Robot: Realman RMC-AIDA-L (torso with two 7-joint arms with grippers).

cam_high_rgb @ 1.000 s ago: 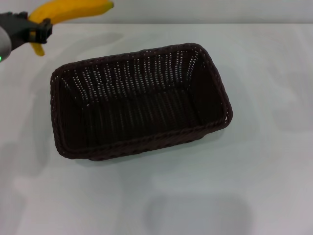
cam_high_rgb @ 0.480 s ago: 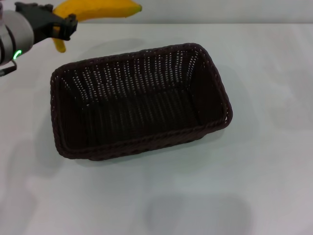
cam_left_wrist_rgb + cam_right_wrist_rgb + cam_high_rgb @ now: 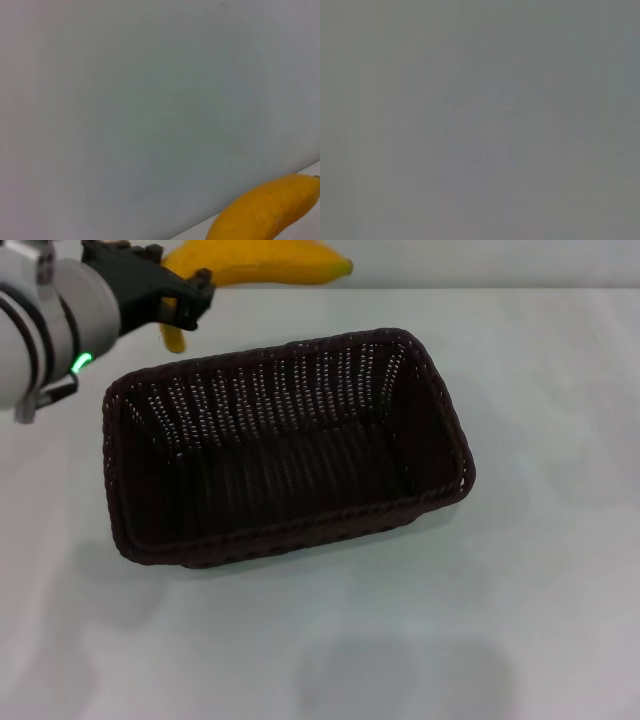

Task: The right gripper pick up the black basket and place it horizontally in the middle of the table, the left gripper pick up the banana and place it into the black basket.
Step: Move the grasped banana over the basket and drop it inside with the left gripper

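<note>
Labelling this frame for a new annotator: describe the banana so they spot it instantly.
On the white table sits a big black basket. Above the basket's far left corner, the left gripper holds the banana in the air. It is the only yellow, curved, glossy thing here.

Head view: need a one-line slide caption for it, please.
Left gripper carries a glossy yellow banana above the far left corner of the dark woven rectangular basket on the white table.

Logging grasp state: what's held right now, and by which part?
Left gripper holds the curved yellow banana near its stem end; right gripper not in view.
</note>
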